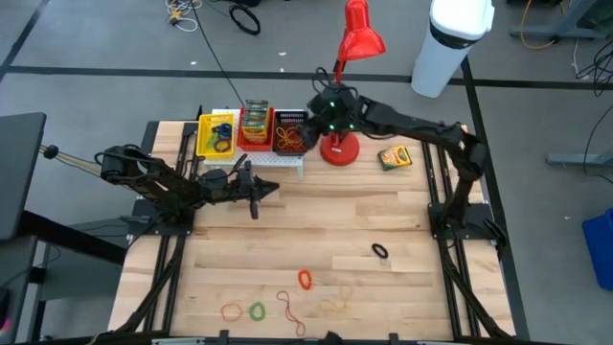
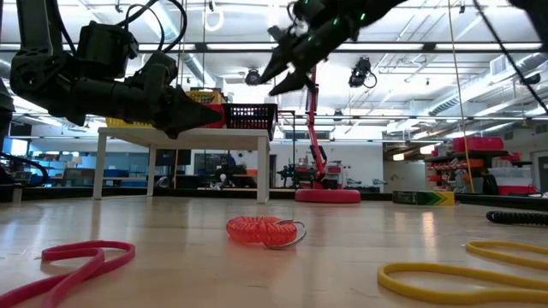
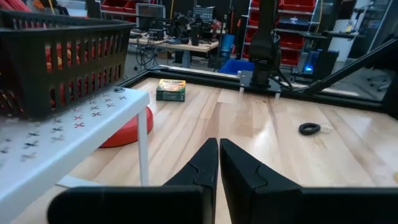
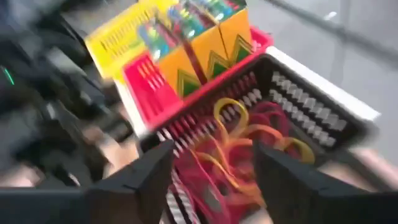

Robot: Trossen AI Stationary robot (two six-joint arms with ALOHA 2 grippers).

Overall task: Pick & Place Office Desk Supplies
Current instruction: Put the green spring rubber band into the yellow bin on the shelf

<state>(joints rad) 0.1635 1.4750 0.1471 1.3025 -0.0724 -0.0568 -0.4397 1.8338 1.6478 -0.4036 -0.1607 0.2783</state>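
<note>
My right gripper (image 4: 214,180) hangs open over the black basket (image 1: 290,136), which holds a heap of red, yellow and orange rubber bands (image 4: 249,149); nothing is between its fingers. Beside it, the red basket (image 1: 255,125) holds upright crayon boxes (image 4: 205,56), and the yellow basket (image 1: 215,134) stands at the left end. One crayon box (image 1: 395,156) lies flat on the table, right of the lamp. Loose bands lie on the table: a black one (image 1: 380,251) and an orange coil (image 1: 305,279). My left gripper (image 3: 218,162) waits shut in front of the rack, touching nothing.
The three baskets stand on a white perforated rack (image 3: 74,134) at the table's far side. A red desk lamp's base (image 1: 338,149) sits just right of the rack, its stem rising beside my right arm. Red, green and yellow bands (image 1: 257,310) lie near the front edge.
</note>
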